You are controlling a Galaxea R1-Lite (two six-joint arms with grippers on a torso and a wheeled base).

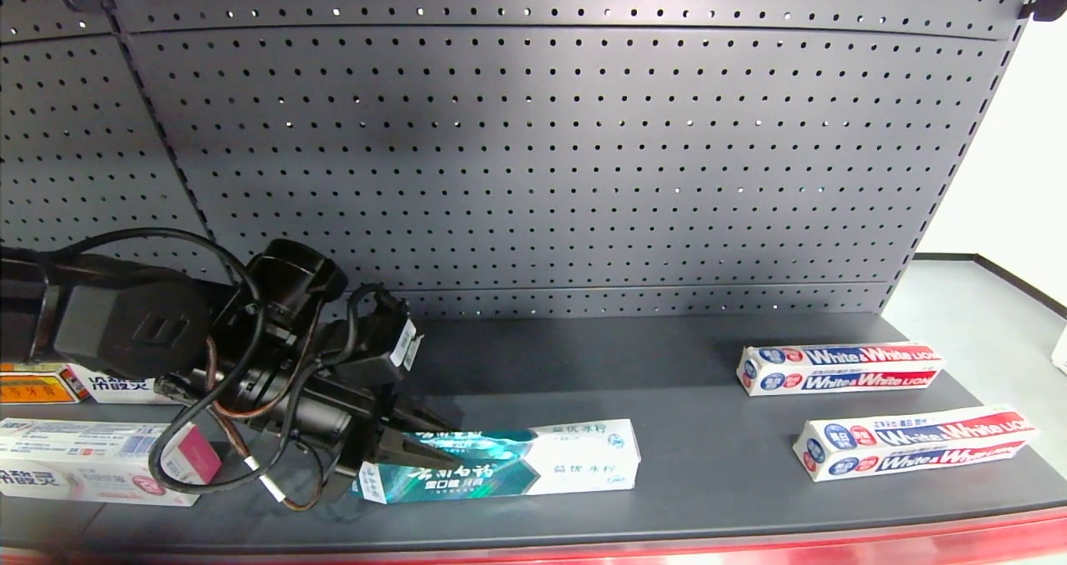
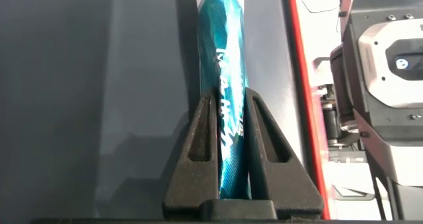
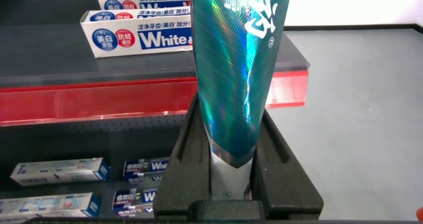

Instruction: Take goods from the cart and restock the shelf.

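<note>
While the left end effector (image 1: 421, 433) clamps the long teal foil toothpaste box (image 1: 533, 461) lying flat on the dark grey shelf (image 1: 667, 498), best open gently and retreat straight back.

On the shelf (image 1: 708, 482), the middle box (image 1: 533, 461) lies near the front, left boxes (image 1: 75, 465) beside it, right boxes (image 1: 842, 367) well apart.
</note>
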